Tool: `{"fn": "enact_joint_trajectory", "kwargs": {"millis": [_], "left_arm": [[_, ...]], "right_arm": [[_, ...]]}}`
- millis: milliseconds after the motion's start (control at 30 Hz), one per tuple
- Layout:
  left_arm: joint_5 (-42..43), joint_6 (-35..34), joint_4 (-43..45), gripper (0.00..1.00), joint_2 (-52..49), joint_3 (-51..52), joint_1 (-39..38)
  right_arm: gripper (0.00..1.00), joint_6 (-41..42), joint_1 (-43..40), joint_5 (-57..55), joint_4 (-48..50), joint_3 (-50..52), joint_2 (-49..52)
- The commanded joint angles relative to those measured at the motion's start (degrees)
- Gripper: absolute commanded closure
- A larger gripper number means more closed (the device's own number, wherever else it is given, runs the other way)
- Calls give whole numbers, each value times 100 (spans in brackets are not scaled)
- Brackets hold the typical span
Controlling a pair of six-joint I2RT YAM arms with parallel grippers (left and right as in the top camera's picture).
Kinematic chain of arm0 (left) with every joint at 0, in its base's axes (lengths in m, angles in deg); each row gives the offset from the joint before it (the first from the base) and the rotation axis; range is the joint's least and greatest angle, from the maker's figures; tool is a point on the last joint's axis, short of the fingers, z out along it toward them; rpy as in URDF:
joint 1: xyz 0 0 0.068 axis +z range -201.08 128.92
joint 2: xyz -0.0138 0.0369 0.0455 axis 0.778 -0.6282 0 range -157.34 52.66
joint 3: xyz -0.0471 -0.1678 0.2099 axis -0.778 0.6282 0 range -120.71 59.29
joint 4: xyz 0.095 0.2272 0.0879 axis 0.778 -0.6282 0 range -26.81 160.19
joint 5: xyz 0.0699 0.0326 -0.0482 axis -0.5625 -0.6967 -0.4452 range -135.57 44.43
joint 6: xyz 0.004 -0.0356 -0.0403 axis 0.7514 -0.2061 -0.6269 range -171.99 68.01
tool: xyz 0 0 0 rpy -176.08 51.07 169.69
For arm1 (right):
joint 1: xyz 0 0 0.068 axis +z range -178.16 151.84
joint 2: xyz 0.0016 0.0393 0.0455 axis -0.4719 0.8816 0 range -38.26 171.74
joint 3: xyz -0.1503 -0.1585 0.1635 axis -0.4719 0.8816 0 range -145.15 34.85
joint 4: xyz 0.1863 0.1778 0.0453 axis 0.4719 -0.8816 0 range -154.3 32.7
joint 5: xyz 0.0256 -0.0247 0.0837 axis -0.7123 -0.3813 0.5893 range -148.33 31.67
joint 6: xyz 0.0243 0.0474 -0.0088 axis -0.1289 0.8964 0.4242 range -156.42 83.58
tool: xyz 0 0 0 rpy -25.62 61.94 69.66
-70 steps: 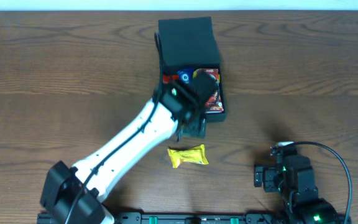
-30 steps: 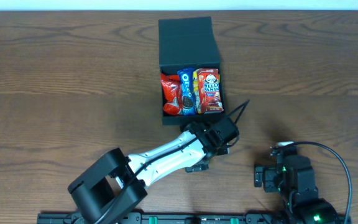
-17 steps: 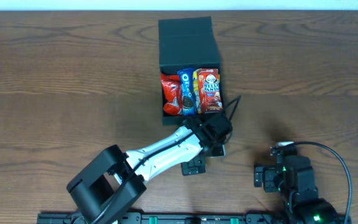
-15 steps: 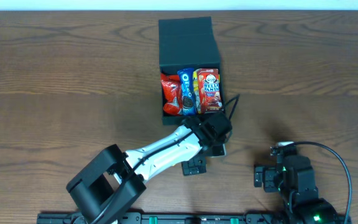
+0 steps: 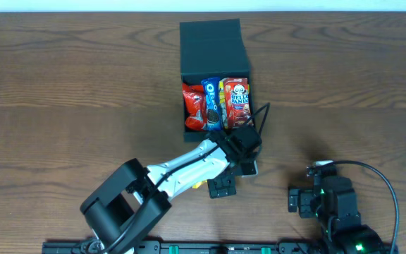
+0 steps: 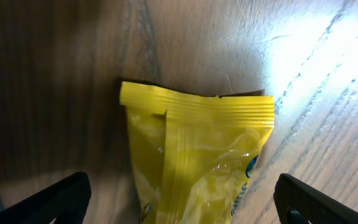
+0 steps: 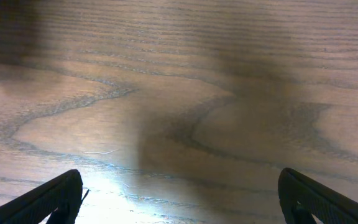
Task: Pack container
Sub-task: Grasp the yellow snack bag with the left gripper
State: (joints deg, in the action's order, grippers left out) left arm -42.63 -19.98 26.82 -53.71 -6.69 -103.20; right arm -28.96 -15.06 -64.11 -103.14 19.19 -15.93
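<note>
Yellow foil shows in the lower middle of the left wrist view. A snack packet (image 6: 197,168) lies flat on the wooden table (image 6: 328,74), its crimped end toward the top of the picture. My left gripper (image 6: 180,200) hangs over it with the jaws spread wide and a fingertip in each lower corner. As far as I can see, neither finger touches the wrapper, so nothing is grasped.

The overhead camera shows me almost none of that. The left arm (image 5: 182,166) covers the packet, and only a yellow sliver peeks out on its near side.

What the overhead does give me, and the wrist cameras do not, is the container (image 5: 213,46). The dark teal box sits open at the far middle of the table, its flap lid laid back away from the arms. A red packet (image 5: 192,106), a blue Oreo pack (image 5: 211,104) and a Hello Panda box (image 5: 237,102) lie in it side by side. The container lies just beyond the left gripper, and the wrist is close to the right end of its near wall. I cannot tell whether the two touch.

The right wrist view is bare wood grain. The right gripper (image 7: 182,199) is fully released with nothing between its jaws. From overhead it rests at the near right edge, well apart from the container.
</note>
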Motion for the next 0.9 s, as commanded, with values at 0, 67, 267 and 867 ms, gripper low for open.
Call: {"fn": "enact_joint_trajectory", "kwargs": {"millis": [0,67,267,867], "left_arm": [[68,103,-7,5,-127,59,35],[-33,96,-11,5,-133,63,37],[-205,55,-7,14,-136,98,35],[-186,55,-4,54,-138,98,35]], "right_arm": [[1,83,-28,0,-4,7,-31],[1,83,-28,2,-4,7,-31],[1,83,-28,0,-4,7,-31],[1,83,-28,0,-4,7,-31]]}}
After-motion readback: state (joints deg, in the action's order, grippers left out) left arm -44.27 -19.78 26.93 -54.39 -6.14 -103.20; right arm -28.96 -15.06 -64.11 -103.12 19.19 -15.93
